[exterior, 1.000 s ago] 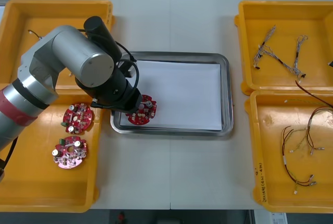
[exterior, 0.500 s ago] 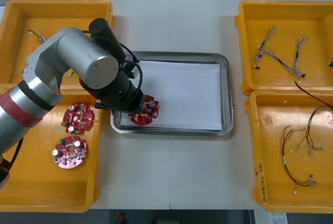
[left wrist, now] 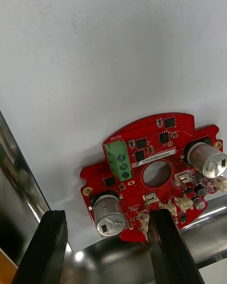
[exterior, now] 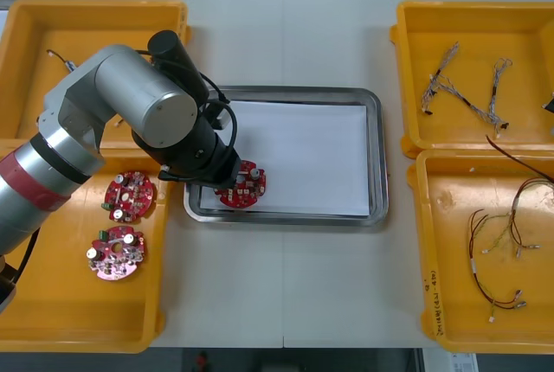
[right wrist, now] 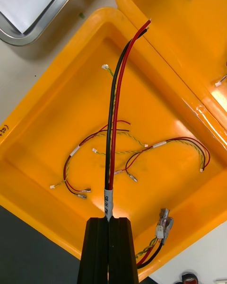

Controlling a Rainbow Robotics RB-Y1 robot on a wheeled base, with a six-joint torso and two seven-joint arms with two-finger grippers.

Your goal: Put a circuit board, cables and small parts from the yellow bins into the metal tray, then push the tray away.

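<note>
Status: holding left pincer [left wrist: 105, 217] wide over circuit board [left wrist: 137, 156] lying in metal tray [exterior: 374, 156]; pinching black-and-red cable [right wrist: 113, 123] in right pincer [right wrist: 109, 220] above yellow bin [right wrist: 56, 90].

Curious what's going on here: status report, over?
Left gripper open over round red circuit board lying in white-lined metal tray, near left corner. Right gripper shut on black and red cable above near right yellow bin. Nothing in the way.

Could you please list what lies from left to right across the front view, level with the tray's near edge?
Spare circuit board in the near-left yellow bin → delivered circuit board in the metal tray → cables in the near-right yellow bin.
</note>
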